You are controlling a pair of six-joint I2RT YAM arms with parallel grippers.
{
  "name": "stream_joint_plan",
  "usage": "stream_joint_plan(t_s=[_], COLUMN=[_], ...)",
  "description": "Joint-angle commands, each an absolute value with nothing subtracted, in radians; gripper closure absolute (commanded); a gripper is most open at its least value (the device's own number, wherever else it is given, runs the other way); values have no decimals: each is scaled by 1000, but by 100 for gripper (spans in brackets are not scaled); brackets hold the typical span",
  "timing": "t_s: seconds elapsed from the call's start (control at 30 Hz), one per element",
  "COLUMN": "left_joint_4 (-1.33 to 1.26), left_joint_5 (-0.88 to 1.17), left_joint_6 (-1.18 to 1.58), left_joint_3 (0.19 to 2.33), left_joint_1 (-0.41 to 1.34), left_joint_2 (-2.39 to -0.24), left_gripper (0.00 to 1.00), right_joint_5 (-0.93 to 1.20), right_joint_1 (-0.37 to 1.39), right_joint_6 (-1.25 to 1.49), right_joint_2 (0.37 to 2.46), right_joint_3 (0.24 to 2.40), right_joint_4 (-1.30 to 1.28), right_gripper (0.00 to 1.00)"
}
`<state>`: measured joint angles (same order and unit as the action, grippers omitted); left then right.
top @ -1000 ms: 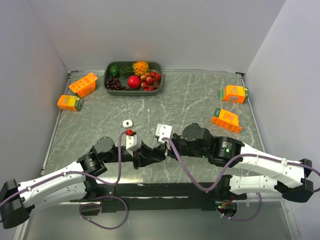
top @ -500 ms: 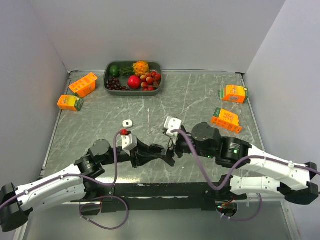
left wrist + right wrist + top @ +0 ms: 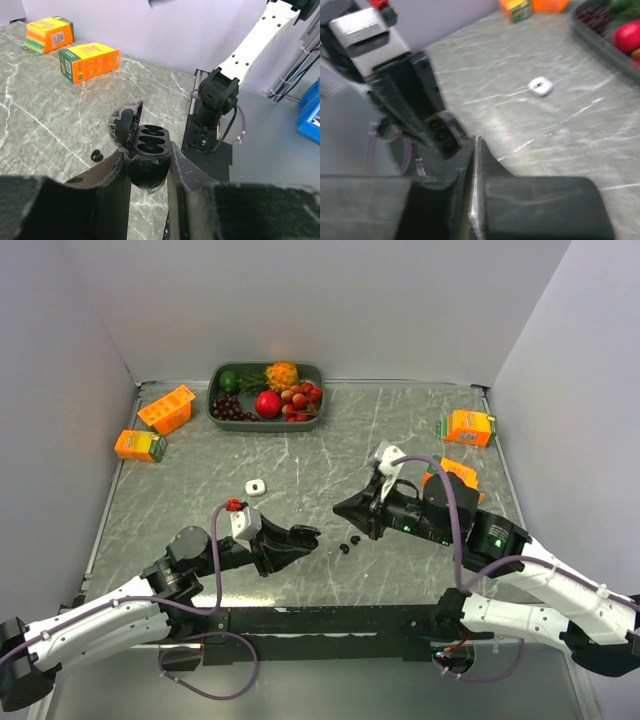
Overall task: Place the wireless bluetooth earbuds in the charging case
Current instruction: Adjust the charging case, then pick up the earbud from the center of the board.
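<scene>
Table (image 3: 400,440): grey marbled top that carries everything listed.
Fruit tray (image 3: 214,408): dark green, at the far edge, filled with mixed fruit.
Orange cartons (image 3: 166,408): four in all, two at the far left and two at the far right, well apart from both hands.
Left hand (image 3: 298,537): pinching the charging case by its lower shell, high over the near middle of the table.
Right hand (image 3: 474,149): fingers pressed together; I cannot tell whether anything is trapped between them. The tip points toward the left hand, near it but apart.
Charging case (image 3: 149,144): black, with the lid hinged open and two sockets facing up.
Black earbuds (image 3: 345,549): two, lying on the table between the hands, just beside each other and outside the case.
Small white object: alone on the table, beyond the left hand.
</scene>
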<state>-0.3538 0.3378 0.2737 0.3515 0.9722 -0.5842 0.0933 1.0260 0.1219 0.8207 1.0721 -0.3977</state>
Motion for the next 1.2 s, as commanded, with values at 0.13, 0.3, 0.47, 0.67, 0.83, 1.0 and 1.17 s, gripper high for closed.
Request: stream_joint_plan(t_s=[0.13,0.3,0.47,0.67,0.83,1.0,1.17], left_joint_4=[-382,-390,-403,-419,-434,-440,-430], left_joint_5=[287,262,297,344,376,394,396], left_joint_6=[279,261,238,215,204,196,195], left_joint_3=[371,371,374,359,344,336,336], left_joint_1=[971,969,969,971,971,973,973], left_joint_2=[-566,-565,-572,-554,-529,-511,-505], left_gripper=[99,99,99,99,99,99,99], right_joint_5=[270,330,322,282,258,233,232], right_joint_1=[1069,1088,1106,1106,1106,1104,1104], right_joint_6=[140,152,143,147,153,160,160], right_joint_2=[888,917,972,1011,1015,1020,1017], right_joint_3=[1098,1084,1111,1137,1140,1146,1152], right_joint_4=[-385,-367,-397,-428,-428,-433,-437], right_gripper=[100,100,100,100,100,100,100])
